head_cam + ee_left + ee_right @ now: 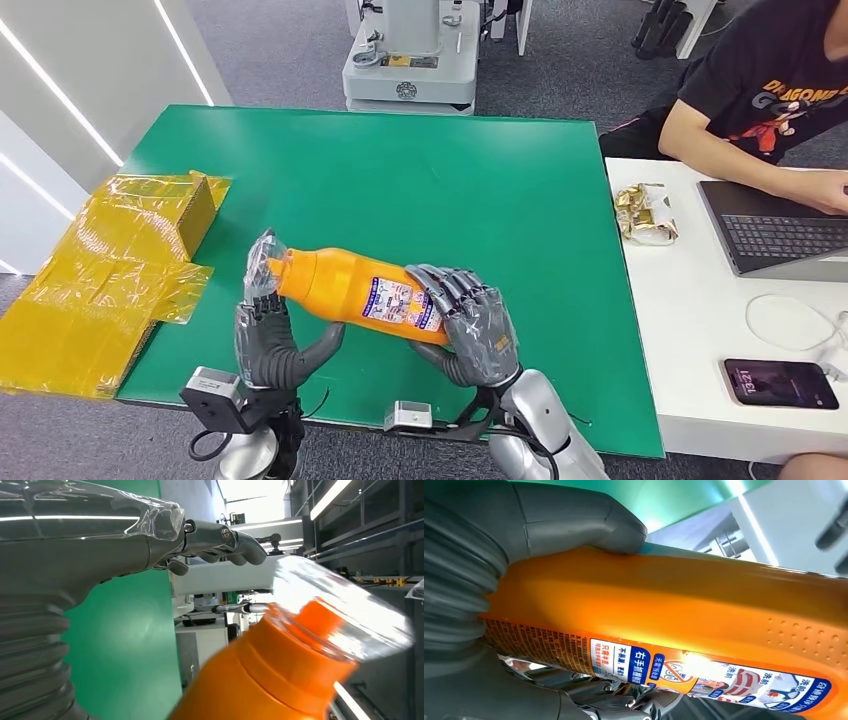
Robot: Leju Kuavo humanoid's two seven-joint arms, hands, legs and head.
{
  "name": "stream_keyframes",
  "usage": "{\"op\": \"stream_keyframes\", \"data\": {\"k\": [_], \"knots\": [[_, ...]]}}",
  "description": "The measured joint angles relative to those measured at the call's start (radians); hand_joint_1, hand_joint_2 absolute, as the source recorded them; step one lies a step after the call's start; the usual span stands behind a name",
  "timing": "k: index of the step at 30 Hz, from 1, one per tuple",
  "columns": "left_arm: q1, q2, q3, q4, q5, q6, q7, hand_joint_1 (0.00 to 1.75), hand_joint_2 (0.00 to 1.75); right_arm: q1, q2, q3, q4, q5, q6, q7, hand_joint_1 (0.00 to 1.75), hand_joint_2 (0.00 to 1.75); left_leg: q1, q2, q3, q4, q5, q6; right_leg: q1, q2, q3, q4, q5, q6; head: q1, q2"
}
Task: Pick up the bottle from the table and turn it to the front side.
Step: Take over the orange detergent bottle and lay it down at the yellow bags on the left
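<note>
An orange bottle [350,285] with a clear cap lies sideways in the air above the near part of the green table [400,160]. Its printed label [400,300] faces up toward me. My right hand [470,325] grips the base end, and in the right wrist view its thumb [574,520] presses on the orange body [674,605]. My left hand [270,335] cups the neck end, thumb under the shoulder and fingers behind the cap. In the left wrist view a gap shows between the nearly straight fingers [225,542] and the bottle [265,680].
A yellow film-wrapped cardboard box [120,260] lies on the table at its left edge. To the right, a white desk [690,330] carries a laptop [780,230], a phone [780,383] and snack packets [645,213]; a person [760,90] sits there. A grey machine [410,60] stands beyond the far edge.
</note>
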Motion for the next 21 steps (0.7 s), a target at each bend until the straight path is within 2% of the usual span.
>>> {"op": "stream_keyframes", "data": {"k": [9, 21], "knots": [[-0.013, 0.001, -0.001, 0.013, 0.003, 0.002, 0.007, 0.00, 1.75, 0.014, 0.015, -0.002, -0.015, -0.182, 0.051, -0.104, 1.75, 1.75, 0.000, 0.000, 0.000, 0.000, 0.000, 0.000, 0.000, 0.000, 0.000, 0.000, 0.000, 0.000, 0.000, 0.000], [-0.026, 0.004, -0.010, 0.040, 0.013, 0.000, 0.003, 0.00, 1.75, 0.015, 0.030, -0.006, -0.009, -0.195, 0.098, -0.105, 1.75, 1.75, 0.000, 0.000, 0.000, 0.000, 0.000, 0.000, 0.000, 0.000, 0.000, 0.000, 0.000, 0.000, 0.000, 0.000]]}}
